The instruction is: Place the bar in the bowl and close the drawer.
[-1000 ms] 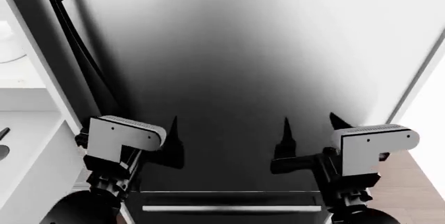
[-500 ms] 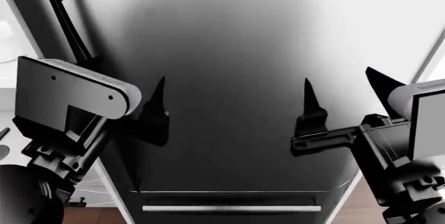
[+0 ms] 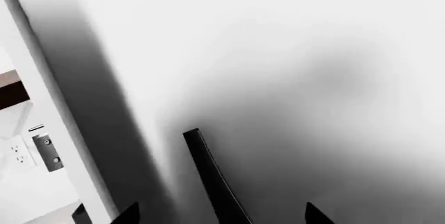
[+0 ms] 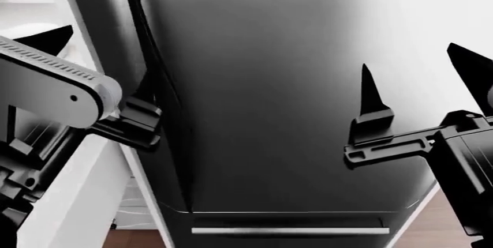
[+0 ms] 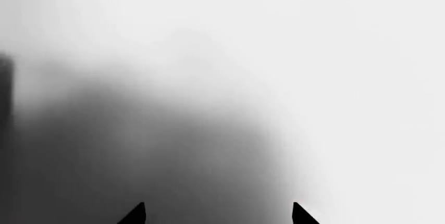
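L gripper (image 4: 100,72): raised at the head view's left edge; big pale-grey housing w/ ribbed top; one dark fingertip (image 4: 52,37) points up behind the housing, the other finger sits by the black handle; fingers spread wide, nothing between them; L wrist view shows just two dark tips at the frame edge, well apart
R gripper (image 4: 419,81): at the head view's right; two black pointed fingers aimed up at the panel, far apart, nothing held; R wrist view shows same two tips wide apart over blank panel
Panel (image 4: 308,86): tall flat white-grey door face filling most of the head view; heavily shaded in the middle, brighter toward upper right; both grippers in front of it; contact w/ either can't be told
Handle (image 4: 150,69): long black bar running along the panel's left edge; L gripper's inner finger just beside it, touching or not unclear; in L wrist view it shows as a dark bar (image 3: 212,177) rising between the tips
Wall bits: L wrist view, past the panel's edge, a white outlet plate (image 3: 20,152) and a small grey fitting (image 3: 47,151)
Floor: brown strip (image 4: 454,219) at the lower right of the head view
Bar, bowl: none in any view; position can't be told; drawer: front w/ long pale handle at the bottom of the head view, below the door
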Motion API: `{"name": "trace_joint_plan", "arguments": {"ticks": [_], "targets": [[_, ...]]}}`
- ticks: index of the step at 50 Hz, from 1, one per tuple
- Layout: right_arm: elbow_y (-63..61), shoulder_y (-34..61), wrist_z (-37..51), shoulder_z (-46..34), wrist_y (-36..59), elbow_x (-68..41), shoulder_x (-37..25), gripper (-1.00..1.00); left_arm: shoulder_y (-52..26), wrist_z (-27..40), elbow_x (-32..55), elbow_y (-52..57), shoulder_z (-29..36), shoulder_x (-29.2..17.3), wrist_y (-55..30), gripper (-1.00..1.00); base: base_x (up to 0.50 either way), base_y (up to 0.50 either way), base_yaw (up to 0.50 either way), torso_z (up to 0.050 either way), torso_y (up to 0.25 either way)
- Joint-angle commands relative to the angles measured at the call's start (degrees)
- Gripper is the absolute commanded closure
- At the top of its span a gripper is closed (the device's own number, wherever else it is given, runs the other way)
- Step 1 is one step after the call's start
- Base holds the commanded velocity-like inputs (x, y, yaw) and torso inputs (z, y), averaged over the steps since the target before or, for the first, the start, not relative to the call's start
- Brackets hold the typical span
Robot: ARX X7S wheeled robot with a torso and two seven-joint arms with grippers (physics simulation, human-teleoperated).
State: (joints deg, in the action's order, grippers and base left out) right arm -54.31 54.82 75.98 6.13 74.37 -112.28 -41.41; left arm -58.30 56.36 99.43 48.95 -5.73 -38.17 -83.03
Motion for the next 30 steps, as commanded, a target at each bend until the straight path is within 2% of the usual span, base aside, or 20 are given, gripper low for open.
{"name": "trace_joint_plan", "arguments": {"ticks": [1, 30], "targets": [[0.5, 2.8, 0.9, -0.5, -1.3, -1.3, -0.6, -1.00, -1.8, 0.3, -0.4, -0.4, -0.7, -0.1, 0.9, -1.00, 0.00, 0.50, 0.00, 0.000, 0.000], [0.5, 4.5, 1.1, -3.0, -2.5, -1.2, -1.2, -1.00, -1.6, -1.5, -2.8, 0.2, 1.0, -1.1, 2.5, -1.00, 0.00, 0.50, 0.00, 0.000, 0.000]]}}
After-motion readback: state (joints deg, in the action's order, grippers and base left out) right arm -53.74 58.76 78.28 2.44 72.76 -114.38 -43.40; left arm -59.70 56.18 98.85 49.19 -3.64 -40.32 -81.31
